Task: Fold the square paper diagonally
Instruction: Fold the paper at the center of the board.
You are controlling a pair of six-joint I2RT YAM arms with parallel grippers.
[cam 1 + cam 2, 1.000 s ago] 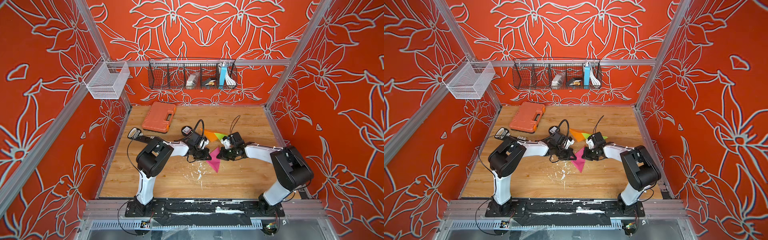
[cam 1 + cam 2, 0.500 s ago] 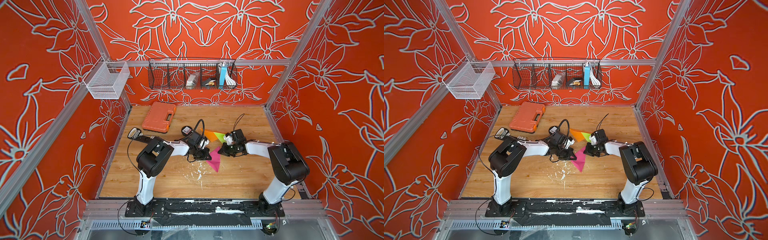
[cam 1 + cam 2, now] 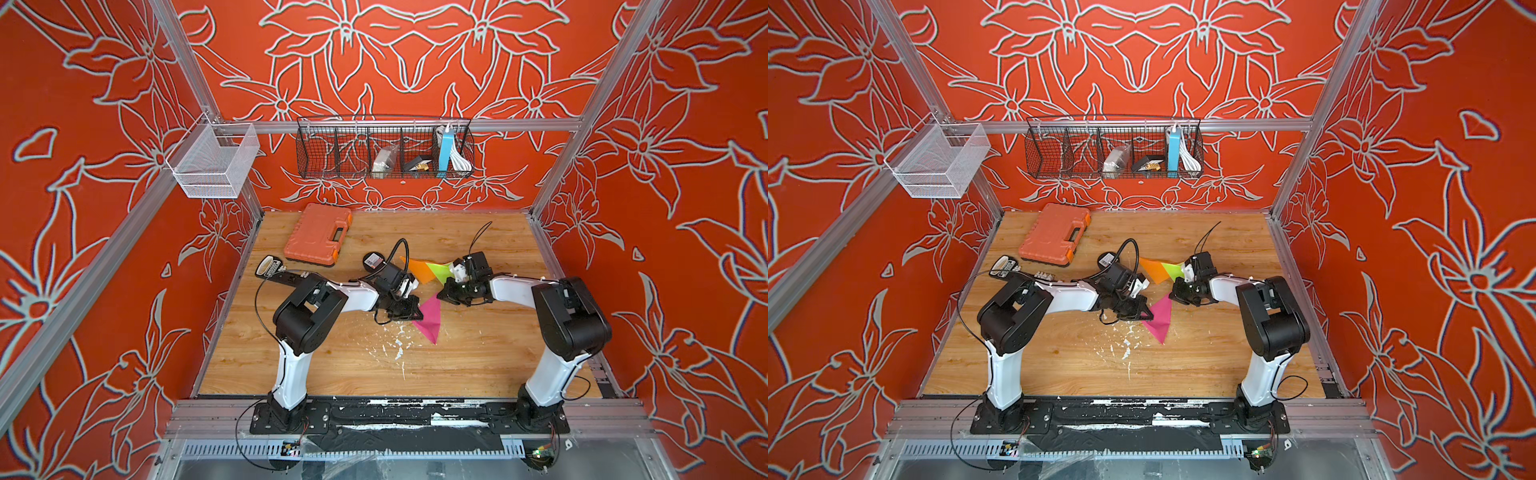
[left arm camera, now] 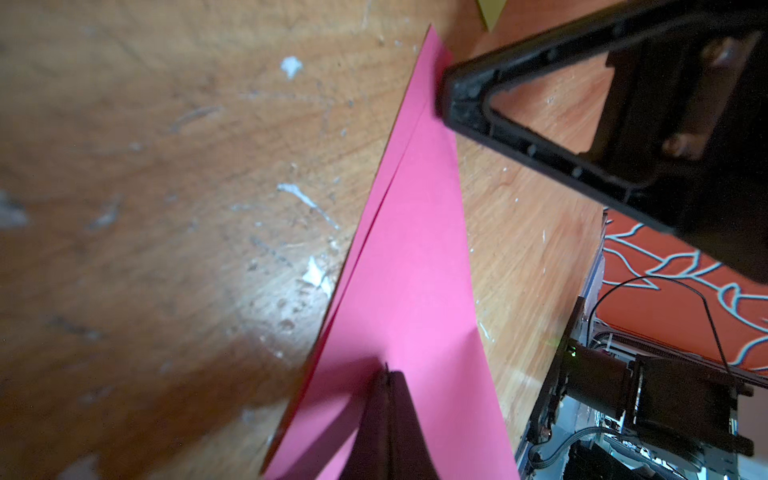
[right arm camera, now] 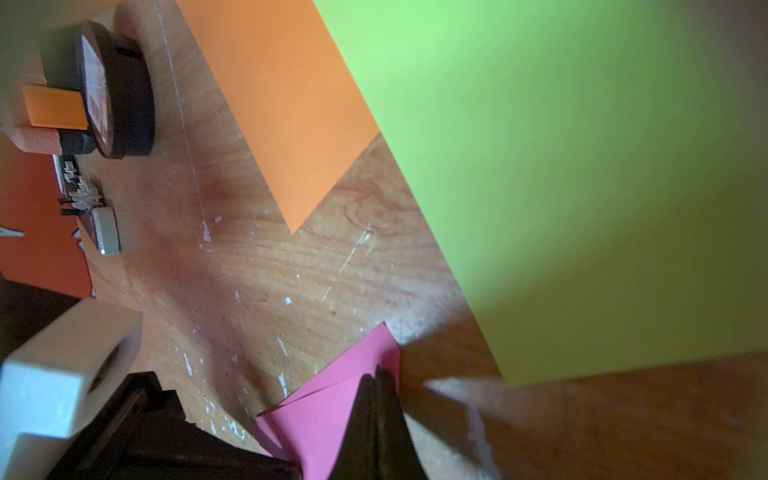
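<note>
since the pink square paper (image 3: 430, 320) already lies doubled into a triangle in the middle of the wooden table (image 3: 332, 365), the step in hand looks like creasing. the left gripper (image 4: 387, 382), jaws closed and empty, presses its tip on one corner. the right gripper (image 5: 377, 382), likewise closed, rests on the far corner. the layers sit slightly offset, so pin with one tip and slide the other slowly along the fold.

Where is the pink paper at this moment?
In both top views the pink paper lies mid-table as a folded triangle between the left gripper and right gripper.
</note>
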